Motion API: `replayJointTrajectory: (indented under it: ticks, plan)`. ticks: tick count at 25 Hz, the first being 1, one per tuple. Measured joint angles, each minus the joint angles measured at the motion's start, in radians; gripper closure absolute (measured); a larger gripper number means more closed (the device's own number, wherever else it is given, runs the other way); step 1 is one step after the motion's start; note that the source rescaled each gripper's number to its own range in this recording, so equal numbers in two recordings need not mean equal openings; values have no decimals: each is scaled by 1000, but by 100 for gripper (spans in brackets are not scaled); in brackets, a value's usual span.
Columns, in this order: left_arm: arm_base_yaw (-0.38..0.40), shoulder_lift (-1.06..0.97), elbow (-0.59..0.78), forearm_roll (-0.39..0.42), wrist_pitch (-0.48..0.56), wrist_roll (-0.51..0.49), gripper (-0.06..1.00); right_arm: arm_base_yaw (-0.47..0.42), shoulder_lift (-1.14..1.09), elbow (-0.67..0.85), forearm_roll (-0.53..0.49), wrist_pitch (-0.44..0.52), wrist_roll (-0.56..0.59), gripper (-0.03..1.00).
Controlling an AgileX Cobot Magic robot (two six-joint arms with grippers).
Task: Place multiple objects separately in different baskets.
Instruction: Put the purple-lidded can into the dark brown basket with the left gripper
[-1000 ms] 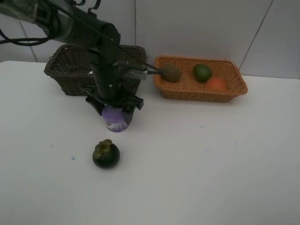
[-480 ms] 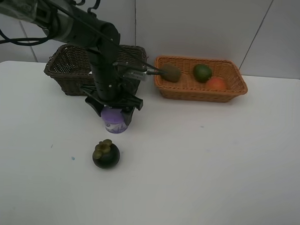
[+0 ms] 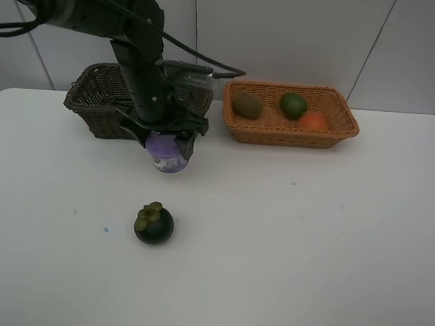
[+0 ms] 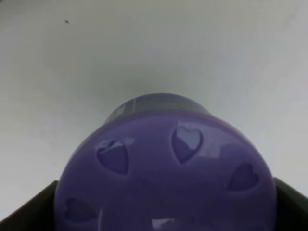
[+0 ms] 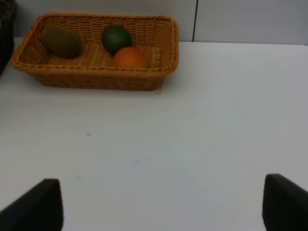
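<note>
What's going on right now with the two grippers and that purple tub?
Left gripper clamped around the purple-lidded tub, by the dark basket. Right gripper open, empty. Mangosteen waits on the table. Nothing in the way.

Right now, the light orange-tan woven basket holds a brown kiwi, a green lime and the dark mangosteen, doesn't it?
Not quite: the third item in the light orange-tan woven basket is an orange-red fruit, beside the brown kiwi and green lime. The exterior high view shows the dark mangosteen on the white table.
</note>
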Motion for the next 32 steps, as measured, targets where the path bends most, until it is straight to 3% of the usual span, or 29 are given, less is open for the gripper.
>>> replayJointTrajectory:
  ticks: [8, 15, 25, 32]
  plan:
    - [8, -146, 0, 16, 23, 0, -3, 0, 0, 0, 0, 0, 0, -3]
    - [56, -157, -59, 50, 55, 0, -3, 0, 0, 0, 0, 0, 0, -3]
    - [174, -157, -164, 110, 44, 0, -3, 0, 0, 0, 0, 0, 0, -3]
    - [294, -146, -166, 119, -46, 0, -3, 0, 0, 0, 0, 0, 0, -3]
